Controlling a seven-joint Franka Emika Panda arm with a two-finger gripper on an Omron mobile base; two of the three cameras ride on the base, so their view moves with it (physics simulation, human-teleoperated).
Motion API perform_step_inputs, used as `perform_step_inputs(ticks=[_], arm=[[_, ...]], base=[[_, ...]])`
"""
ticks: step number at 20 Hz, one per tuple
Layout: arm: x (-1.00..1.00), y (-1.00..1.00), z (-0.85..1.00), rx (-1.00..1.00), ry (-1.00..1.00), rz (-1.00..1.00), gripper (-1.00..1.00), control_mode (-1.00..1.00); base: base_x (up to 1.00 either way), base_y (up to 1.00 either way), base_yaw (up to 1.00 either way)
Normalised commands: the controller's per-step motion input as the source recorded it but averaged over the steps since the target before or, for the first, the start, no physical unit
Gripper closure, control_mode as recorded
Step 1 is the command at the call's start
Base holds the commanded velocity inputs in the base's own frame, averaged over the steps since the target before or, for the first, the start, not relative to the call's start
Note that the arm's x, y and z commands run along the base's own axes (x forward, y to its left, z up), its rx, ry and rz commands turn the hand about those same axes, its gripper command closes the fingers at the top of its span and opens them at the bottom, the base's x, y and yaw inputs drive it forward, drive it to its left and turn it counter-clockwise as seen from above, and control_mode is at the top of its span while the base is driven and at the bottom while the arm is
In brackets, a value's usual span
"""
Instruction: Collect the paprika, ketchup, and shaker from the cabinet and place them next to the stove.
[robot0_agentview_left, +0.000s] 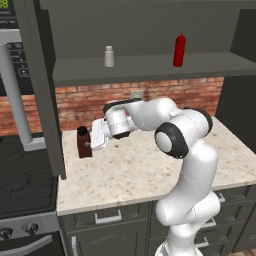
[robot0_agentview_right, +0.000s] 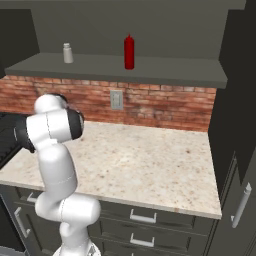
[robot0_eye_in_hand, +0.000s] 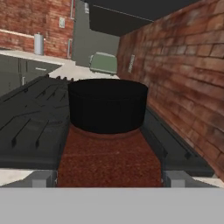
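The paprika, a squat dark reddish-brown bottle with a black cap, stands on the counter close to the stove. My gripper reaches it sideways from the right. In the hand view the paprika sits between both fingertips, which press against its sides, with the stove's grates behind it. The pale shaker and the slim red ketchup stand apart on the cabinet shelf.
The cabinet's tall open door hangs edge-on between the stove and the counter, just left of the paprika. The steel microwave handle is above the stove. A brick wall backs the counter. A green toaster lies beyond the stove.
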Motion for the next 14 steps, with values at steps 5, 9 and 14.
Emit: perform_step_inputs(ticks=[5, 9, 14], arm=[[0.17, 0.29, -0.23, 0.00, 0.00, 0.00, 1.00, -1.00], [0.11, 0.22, -0.19, 0.00, 0.00, 0.00, 1.00, -1.00], [0.10, 0.18, -0.19, 0.00, 0.00, 0.00, 1.00, -1.00]], base=[[0.00, 0.00, 0.00], [0.00, 0.00, 0.00], [0.00, 0.00, 0.00]])
